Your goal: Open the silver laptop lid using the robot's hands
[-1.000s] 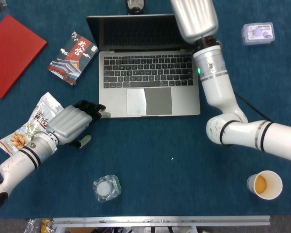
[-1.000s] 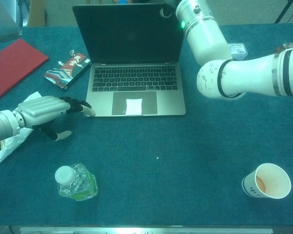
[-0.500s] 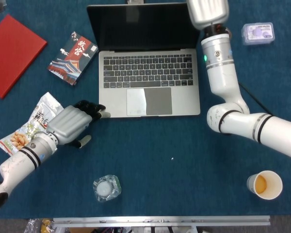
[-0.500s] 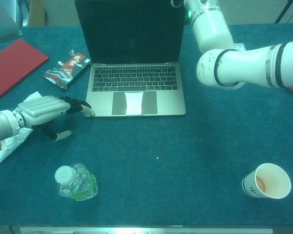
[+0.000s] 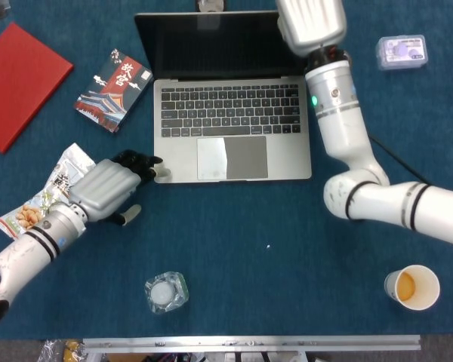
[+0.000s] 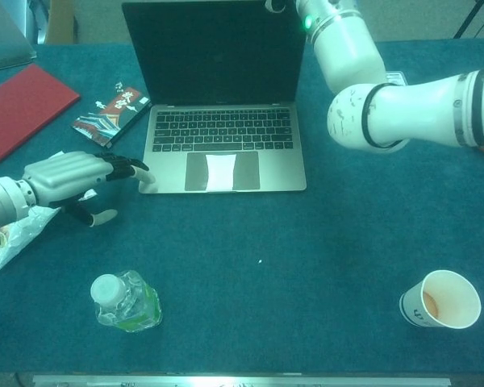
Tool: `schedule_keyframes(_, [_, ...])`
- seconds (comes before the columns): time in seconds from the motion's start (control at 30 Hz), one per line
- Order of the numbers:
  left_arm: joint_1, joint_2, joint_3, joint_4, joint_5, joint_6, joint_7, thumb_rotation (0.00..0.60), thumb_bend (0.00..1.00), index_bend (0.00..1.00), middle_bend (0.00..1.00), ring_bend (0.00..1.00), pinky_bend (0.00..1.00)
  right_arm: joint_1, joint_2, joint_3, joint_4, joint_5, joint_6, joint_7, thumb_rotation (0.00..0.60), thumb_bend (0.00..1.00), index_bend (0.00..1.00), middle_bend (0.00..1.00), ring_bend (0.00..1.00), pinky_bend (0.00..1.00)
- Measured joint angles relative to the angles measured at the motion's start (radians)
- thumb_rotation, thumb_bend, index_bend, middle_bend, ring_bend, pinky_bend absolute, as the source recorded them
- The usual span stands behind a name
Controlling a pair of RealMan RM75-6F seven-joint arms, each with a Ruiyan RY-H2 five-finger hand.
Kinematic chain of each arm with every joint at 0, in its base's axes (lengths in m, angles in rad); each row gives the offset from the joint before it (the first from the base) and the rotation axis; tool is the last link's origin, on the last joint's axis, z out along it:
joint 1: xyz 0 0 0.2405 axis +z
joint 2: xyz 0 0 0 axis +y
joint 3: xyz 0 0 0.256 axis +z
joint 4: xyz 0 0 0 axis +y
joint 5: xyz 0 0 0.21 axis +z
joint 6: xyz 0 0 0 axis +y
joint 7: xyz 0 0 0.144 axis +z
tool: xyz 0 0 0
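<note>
Since half a second ago the right arm has swung back slightly toward the screen's top right corner and the left hand (image 5: 109,185) has barely moved, fingertips now barely at the front left corner of the silver laptop (image 5: 232,143); the lid (image 6: 214,50) sits upright at about the same angle as before, so the opening looks essentially done and what remains is probably just letting go and pulling clear. The left hand's fingers are extended and close together, holding nothing, held palm down above the table (image 5: 287,226) beside a crinkled snack bag (image 5: 49,197). The right hand (image 5: 311,21) is up at the lid's top right edge, and whether its fingers pinch the lid or are just against it can't be told from either view. The laptop sits centre-back of the table, matte metal base, dark glossy screen, smooth trackpad. Table covering is blue felt-like cloth. Also around: flat red book (image 5: 19,81), printed card box (image 5: 113,89), clear plastic bottle (image 6: 127,302), paper cup (image 5: 412,287) with liquid inside, small clear plastic case (image 5: 401,51)
</note>
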Motion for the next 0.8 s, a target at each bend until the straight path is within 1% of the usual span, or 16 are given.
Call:
schedule_keyframes(0.27, [0.03,0.063,-0.011,-0.028,-0.001,0.072,-0.016,0.6,0.42,0.15,0.1,0.08,0.07,-0.066,0.118,-0.016,-0.245,-0.04,0.064,0.013,0.6,0.13,0.12,0.2,0.04,0.11])
schedule_keyframes(0.47, [0.075,0.137,-0.021,-0.049,-0.025,0.145,-0.028,0.6,0.42,0.15,0.12,0.08,0.07,-0.152,0.23,-0.044,-0.412,-0.06,0.131,0.016,0.6,0.13,0.12,0.2,0.06,0.11])
schedule_keyframes(0.67, [0.128,0.195,-0.032,-0.06,-0.059,0.208,-0.033,0.6,0.42,0.16,0.13,0.09,0.07,-0.273,0.361,-0.1,-0.564,-0.087,0.201,0.037,0.6,0.14,0.12,0.23,0.09,0.12])
schedule_keyframes(0.8, [0.17,0.228,-0.039,-0.066,-0.084,0.257,-0.036,0.6,0.42,0.17,0.13,0.09,0.07,-0.36,0.444,-0.152,-0.644,-0.126,0.248,0.071,0.6,0.14,0.12,0.25,0.11,0.15])
